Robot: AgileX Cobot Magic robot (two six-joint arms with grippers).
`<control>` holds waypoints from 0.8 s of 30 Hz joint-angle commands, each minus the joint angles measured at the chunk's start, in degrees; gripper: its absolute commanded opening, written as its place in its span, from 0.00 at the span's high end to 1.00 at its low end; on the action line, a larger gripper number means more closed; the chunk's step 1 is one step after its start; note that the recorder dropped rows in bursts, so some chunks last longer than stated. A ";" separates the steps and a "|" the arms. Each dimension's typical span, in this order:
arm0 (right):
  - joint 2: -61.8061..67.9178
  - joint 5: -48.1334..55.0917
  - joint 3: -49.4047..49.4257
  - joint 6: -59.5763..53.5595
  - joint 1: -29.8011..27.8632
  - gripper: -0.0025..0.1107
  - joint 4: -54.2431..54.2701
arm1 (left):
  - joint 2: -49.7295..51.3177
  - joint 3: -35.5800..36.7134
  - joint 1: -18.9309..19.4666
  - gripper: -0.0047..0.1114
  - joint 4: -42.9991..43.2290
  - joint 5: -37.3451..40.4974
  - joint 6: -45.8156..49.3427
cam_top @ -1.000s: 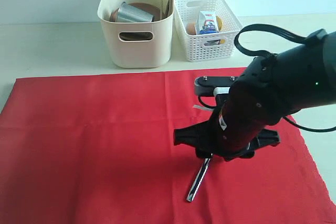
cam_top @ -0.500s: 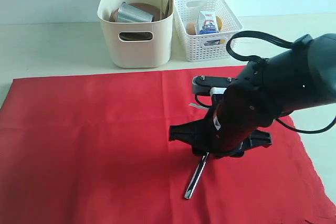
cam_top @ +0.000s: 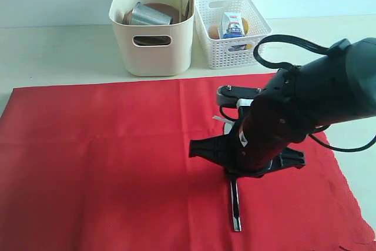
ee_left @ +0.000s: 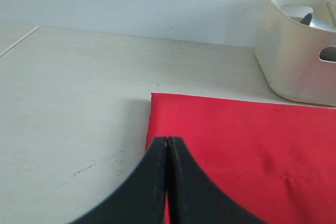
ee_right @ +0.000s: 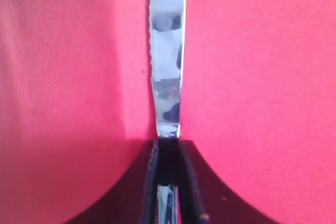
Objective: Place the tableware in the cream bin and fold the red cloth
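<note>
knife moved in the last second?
Yes. The silver table knife pivoted, free end swinging toward the right edge of the red cloth; right gripper shut on it.

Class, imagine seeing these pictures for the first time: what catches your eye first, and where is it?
The big red cloth covers most of the table. Right of its middle, the black right gripper is shut on a silver knife lying on it. Behind the cloth stands a cream bin with a steel cup inside.

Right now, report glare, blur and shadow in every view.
Exterior view: even light, sharp, only a soft shadow on the red cloth beneath the right gripper. Right wrist view: silver table knife shows mottled mirror reflections; cloth darkens near the jaws. Left wrist view: left gripper looms dark, no glare.
</note>
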 commanded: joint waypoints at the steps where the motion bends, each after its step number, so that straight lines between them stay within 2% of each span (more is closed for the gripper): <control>1: -4.96 0.05 -0.01 0.33 -0.04 0.98 -1.05 | -0.33 -0.04 0.06 0.95 -0.19 -0.35 0.24; 11: -11.97 -7.71 -0.44 0.36 -2.68 0.98 -11.80 | -0.33 -0.04 0.06 0.95 -0.19 -0.35 0.24; 19: -12.05 -7.82 -8.64 0.25 -8.58 0.98 -24.88 | -0.33 -0.04 0.06 0.95 -0.19 -0.35 0.24; 24: -11.93 -7.82 -15.02 0.25 -12.33 0.98 -29.49 | -0.33 -0.04 0.06 0.95 -0.19 -0.35 0.24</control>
